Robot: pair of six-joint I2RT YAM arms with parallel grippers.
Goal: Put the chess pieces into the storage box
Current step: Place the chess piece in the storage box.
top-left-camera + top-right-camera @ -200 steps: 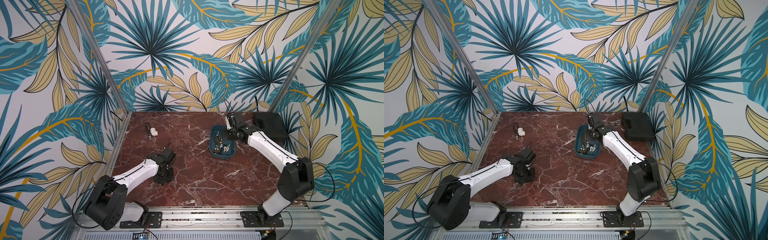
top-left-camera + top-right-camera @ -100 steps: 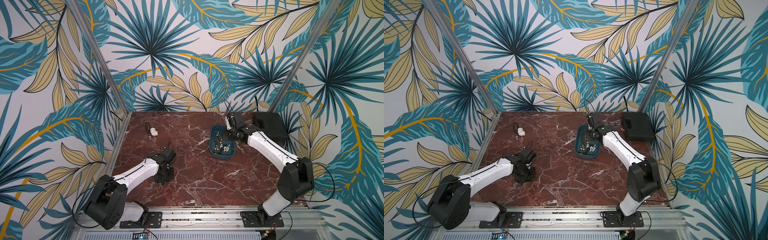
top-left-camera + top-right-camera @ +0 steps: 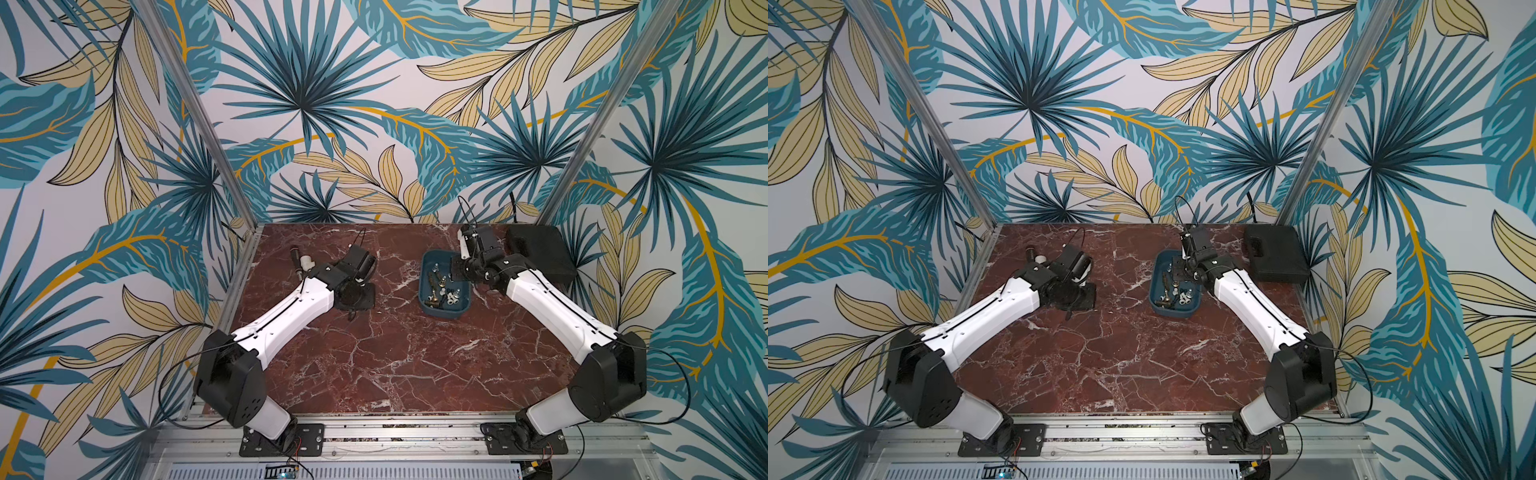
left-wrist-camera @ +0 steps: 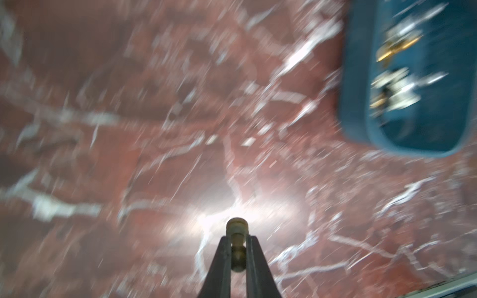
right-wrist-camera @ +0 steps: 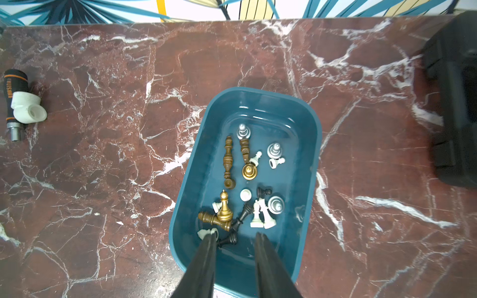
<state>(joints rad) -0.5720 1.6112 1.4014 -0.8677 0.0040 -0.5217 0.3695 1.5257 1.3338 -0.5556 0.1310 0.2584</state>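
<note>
Many chess pieces (image 5: 249, 171) lie in the blue box (image 5: 313, 144). One gold piece (image 4: 237, 227) seems left, pinched in the left gripper (image 4: 237, 238) — box at its two o'clock. The right gripper (image 5: 235, 240) has its jaws apart, empty.

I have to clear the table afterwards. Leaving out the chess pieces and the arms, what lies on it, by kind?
teal storage box: 1
white pipe elbow: 1
black-and-orange tool: 1
black hard case: 1
Total: 4

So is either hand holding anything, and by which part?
Left hand pinches a brass chess piece around its narrow middle; right hand holds nothing.
</note>
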